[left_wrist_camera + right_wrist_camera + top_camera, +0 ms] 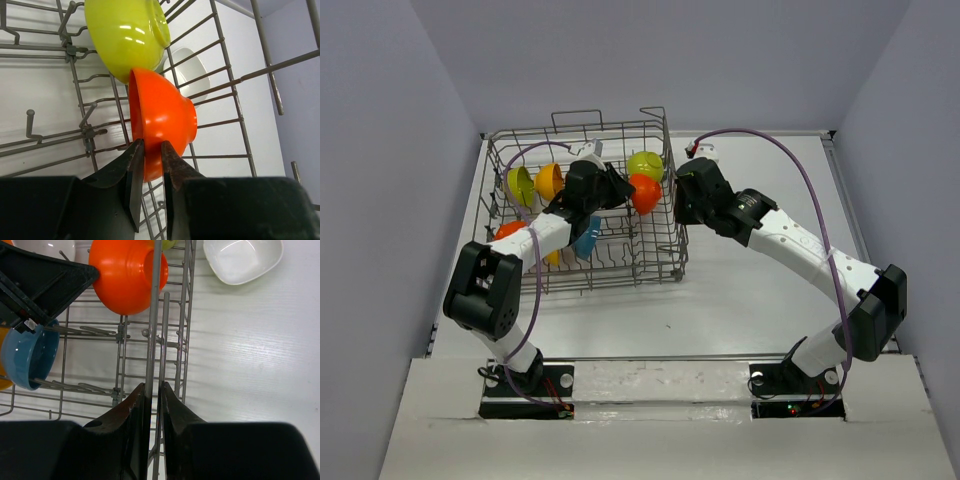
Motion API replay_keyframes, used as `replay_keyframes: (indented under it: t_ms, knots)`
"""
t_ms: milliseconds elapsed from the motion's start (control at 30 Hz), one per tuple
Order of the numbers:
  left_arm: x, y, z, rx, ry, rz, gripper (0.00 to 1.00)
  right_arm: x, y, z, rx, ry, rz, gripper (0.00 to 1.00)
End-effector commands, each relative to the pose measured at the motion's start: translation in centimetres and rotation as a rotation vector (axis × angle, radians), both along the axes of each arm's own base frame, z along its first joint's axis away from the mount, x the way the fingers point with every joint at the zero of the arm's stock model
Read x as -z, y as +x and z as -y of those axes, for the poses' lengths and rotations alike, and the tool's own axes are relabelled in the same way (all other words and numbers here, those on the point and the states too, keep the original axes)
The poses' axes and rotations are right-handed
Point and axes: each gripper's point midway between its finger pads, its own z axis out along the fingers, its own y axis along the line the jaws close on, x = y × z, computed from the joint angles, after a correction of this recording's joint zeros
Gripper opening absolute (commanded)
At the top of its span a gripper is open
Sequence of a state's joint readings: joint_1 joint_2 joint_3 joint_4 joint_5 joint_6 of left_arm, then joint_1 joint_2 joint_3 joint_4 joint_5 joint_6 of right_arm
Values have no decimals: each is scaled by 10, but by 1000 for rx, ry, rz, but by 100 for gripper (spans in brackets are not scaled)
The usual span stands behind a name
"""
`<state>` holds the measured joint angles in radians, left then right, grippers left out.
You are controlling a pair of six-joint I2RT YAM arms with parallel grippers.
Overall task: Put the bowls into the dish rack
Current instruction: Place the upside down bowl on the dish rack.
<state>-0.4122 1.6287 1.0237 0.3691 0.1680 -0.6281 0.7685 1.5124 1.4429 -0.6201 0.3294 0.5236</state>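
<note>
The grey wire dish rack [665, 215] stands at the left-centre. My left gripper [620, 190] [151, 150] is inside it, shut on the rim of a red-orange bowl [644, 193] [162, 120] held on edge beside a lime green bowl [645, 163] [125, 35]. My right gripper [678, 200] [153, 390] is shut on the top wire of the rack's right wall [155, 315]. The red-orange bowl [125, 275] and a teal bowl [27, 357] [586, 238] show inside the rack. A white bowl [705, 152] [242, 257] [187, 70] lies on the table outside the rack's right wall.
More bowls sit in the rack: lime green [520, 185], orange-yellow [549, 181], white [588, 150], red-orange [507, 230] and orange-yellow [552, 257]. A loop handle [577, 118] rises at the rack's far side. Grey walls enclose the white table [760, 290].
</note>
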Motion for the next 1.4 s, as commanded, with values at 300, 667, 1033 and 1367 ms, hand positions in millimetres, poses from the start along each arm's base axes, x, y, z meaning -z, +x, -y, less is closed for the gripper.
replay_keyframes:
  t_ms: [300,667,1033,1367]
  knots:
    - [-19,-2,-7,3,46,54,28,-10,1,-16,-40,32,21,9]
    - [-39,-8,-4,30,64,98,31,-13,2,-16,-37,36,27,9]
    - [-76,-14,17,121,87,159,33,-37,5,-9,-12,37,72,32]
    - [-102,-16,12,102,99,210,34,-79,10,-3,16,67,155,53]
